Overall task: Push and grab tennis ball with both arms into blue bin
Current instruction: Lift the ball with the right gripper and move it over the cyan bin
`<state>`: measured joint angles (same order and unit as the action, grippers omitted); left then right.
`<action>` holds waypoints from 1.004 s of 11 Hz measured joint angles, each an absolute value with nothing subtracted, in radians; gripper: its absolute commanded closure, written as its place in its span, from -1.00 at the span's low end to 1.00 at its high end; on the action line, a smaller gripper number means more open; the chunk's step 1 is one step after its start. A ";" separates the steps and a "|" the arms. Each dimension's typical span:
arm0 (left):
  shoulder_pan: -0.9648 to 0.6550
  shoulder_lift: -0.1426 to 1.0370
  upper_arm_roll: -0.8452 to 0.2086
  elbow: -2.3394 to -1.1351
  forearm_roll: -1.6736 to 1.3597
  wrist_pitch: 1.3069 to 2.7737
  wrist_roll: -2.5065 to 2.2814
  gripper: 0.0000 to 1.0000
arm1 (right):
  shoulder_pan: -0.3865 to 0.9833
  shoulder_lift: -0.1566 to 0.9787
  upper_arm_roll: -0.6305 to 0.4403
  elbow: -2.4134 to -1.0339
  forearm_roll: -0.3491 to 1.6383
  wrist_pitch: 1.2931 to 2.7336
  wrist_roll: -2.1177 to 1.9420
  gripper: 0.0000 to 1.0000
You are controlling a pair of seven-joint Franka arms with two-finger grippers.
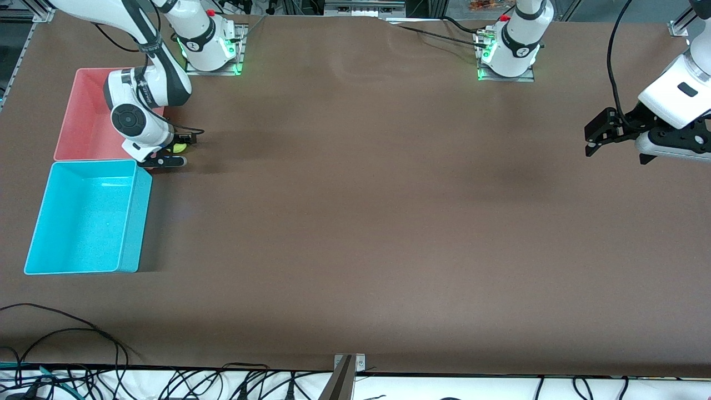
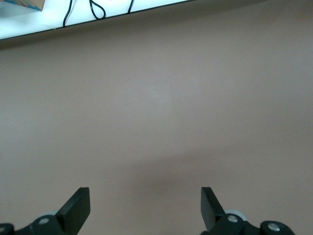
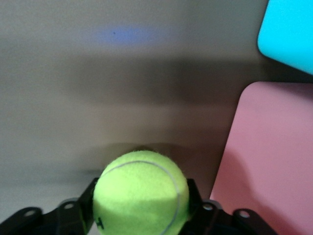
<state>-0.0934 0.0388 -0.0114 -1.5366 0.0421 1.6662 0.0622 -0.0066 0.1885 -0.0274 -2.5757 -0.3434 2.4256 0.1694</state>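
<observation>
Right gripper (image 1: pixel 173 154): clamps tennis ball (image 3: pixel 141 192) beside pink bin (image 1: pixel 83 116). Risk: release there misses blue bin (image 1: pixel 83 266). Left gripper (image 2: pixel 145 208): wide, idle.

Fuzzy yellow-green tennis ball (image 3: pixel 141 192) clamped in the right gripper (image 1: pixel 173 153), just beside the open, upright, cyan-blue bin (image 1: pixel 129 219), left gripper (image 1: pixel 599 135) well apart, spread

Two white jointed arms with black joint bands. Bases (image 1: pixel 214 47) lit green, each with a red button on top. Black cables run along both arms. Right gripper (image 1: pixel 169 155) and left gripper (image 1: pixel 602 133) are black; silver screws show on the finger mounts (image 2: pixel 44 221)
</observation>
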 measured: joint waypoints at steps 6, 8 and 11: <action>-0.088 0.045 -0.011 -1.537 0.042 1.664 0.008 -1.00 | -0.004 0.178 0.011 -2.374 -0.343 2.238 0.207 0.63; -0.086 0.051 -0.011 -1.537 0.042 1.664 0.008 -1.00 | 0.000 0.169 0.041 -2.181 -0.295 2.035 0.209 0.62; -0.086 0.053 -0.011 -1.537 0.042 1.662 0.008 -1.00 | -0.005 0.167 0.016 -1.933 -0.192 1.843 0.127 0.63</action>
